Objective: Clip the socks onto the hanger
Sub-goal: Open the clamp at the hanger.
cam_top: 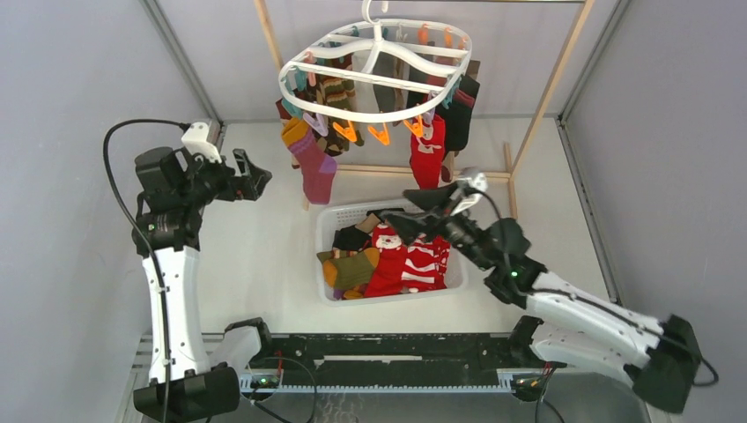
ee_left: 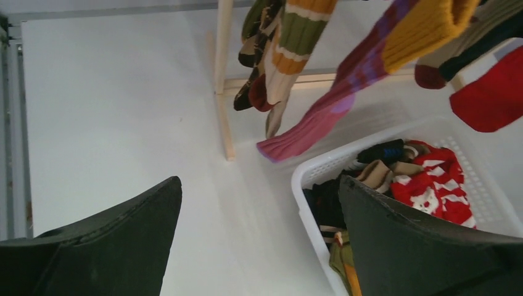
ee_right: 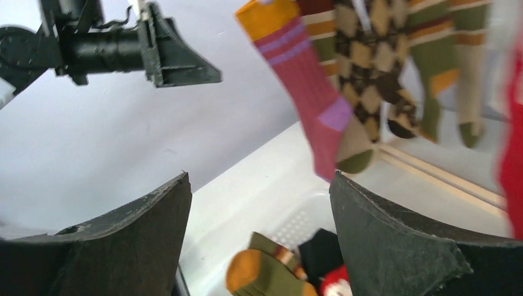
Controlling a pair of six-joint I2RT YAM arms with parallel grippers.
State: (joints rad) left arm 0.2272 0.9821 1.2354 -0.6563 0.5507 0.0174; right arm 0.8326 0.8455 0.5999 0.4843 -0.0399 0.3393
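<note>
**Two open grippers, one laden hanger**

Several knitted socks are pegged to the hanger (cam_top: pixel 377 42), a white plastic oval with cross bars and a centre hook. It hangs high at the back of the counter (cam_top: pixel 255 264), inside a bare wooden frame (cam_top: pixel 551 88). Small orange clips (cam_top: pixel 379 134) point down from its near rim, with teal ones beside them.

A ribbed pink sock (cam_top: pixel 314 167) with purple stripes and a mustard cuff dangles at the left. A red sock (cam_top: pixel 427 154) with white marks hangs at the right, next to a black one (cam_top: pixel 458 115). Between them are striped olive and brown argyle pairs.

Below the hanger sits a white slotted basket (cam_top: pixel 328 225), rectangular with rounded corners. It holds a heap of red-and-white patterned socks (cam_top: pixel 410 264) and an olive sock with an orange toe (cam_top: pixel 352 269). The white patterns are too small to tell whether they include lettering.

The left gripper (cam_top: pixel 254 176) is held in the air to the left of the hanger, level with the pink sock, with its black wedge-shaped fingers spread wide and holding nothing. The right gripper (cam_top: pixel 401 210) hovers over the far edge of the basket, also spread wide and empty, pointing toward the left.
</note>
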